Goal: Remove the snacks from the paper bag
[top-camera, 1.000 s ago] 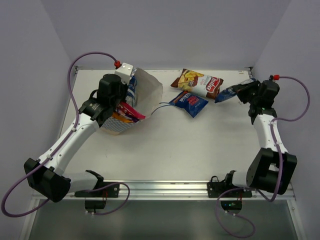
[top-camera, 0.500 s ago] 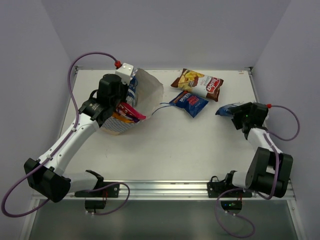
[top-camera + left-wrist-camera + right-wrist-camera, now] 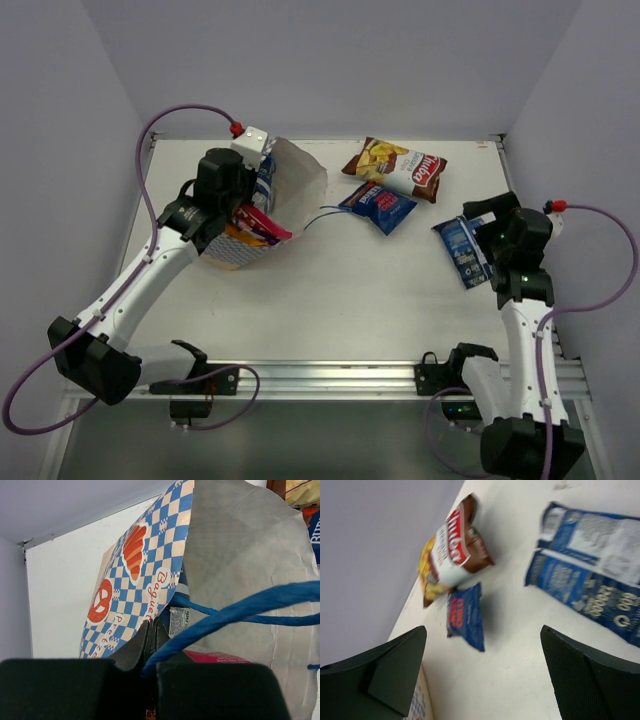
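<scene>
The paper bag [image 3: 290,180] lies tipped on the table's left side, mouth toward the middle. My left gripper [image 3: 243,203] is shut on the bag's rim [image 3: 150,625], with a blue string handle [image 3: 240,611] crossing in front. A red-pink packet [image 3: 264,225] and an orange one [image 3: 236,241] show inside the bag. On the table lie a brown-and-white packet [image 3: 397,167], a blue packet [image 3: 378,207] and a blue-and-white packet [image 3: 463,251]. My right gripper [image 3: 483,222] is moving, open, well above the table, nothing between its fingers [image 3: 385,675].
The table's back edge and wall run just behind the brown-and-white packet [image 3: 452,555]. The right wall is close beside my right arm [image 3: 525,300]. A metal rail [image 3: 330,375] with both arm bases lines the near edge.
My right gripper came down from the back right, opened and let go of the blue-and-white packet, which now lies flat on the table. The left arm and the bag have not moved.
</scene>
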Action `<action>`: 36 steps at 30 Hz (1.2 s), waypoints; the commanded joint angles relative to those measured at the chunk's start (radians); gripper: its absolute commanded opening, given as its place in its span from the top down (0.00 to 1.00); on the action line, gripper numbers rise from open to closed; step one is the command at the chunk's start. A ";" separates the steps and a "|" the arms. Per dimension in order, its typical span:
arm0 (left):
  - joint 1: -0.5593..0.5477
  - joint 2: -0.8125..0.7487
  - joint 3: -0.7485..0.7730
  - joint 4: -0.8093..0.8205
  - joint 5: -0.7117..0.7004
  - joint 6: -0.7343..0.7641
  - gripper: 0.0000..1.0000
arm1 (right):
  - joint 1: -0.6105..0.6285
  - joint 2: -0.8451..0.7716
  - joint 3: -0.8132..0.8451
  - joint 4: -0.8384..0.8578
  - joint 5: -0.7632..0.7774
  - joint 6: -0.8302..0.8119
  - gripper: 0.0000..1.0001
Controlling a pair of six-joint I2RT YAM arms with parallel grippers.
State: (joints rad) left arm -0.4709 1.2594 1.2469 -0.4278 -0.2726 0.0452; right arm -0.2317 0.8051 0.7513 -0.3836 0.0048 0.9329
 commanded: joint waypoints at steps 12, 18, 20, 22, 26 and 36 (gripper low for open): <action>0.006 -0.040 0.042 -0.011 0.038 -0.030 1.00 | 0.879 0.432 0.541 0.186 0.153 -0.095 0.03; 0.006 -0.043 0.059 -0.017 0.055 -0.036 1.00 | 0.991 0.787 0.794 0.212 0.167 -0.082 0.06; 0.006 -0.045 0.065 -0.017 0.062 -0.070 1.00 | 1.003 0.890 0.835 0.216 0.166 -0.060 0.06; 0.006 -0.043 0.074 -0.015 0.067 -0.079 1.00 | 1.017 0.945 0.872 0.238 0.159 -0.046 0.05; 0.006 -0.045 0.079 -0.014 0.078 -0.093 1.00 | 1.026 1.092 0.934 0.273 0.133 -0.066 0.04; 0.006 -0.051 0.065 -0.020 0.102 -0.111 1.00 | 1.028 1.267 1.033 0.342 0.127 -0.043 0.18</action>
State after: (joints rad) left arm -0.4706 1.2430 1.2854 -0.4473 -0.1917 -0.0422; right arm 0.7914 2.0571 1.7180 -0.1032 0.1143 0.8764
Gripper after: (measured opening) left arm 0.015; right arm 0.852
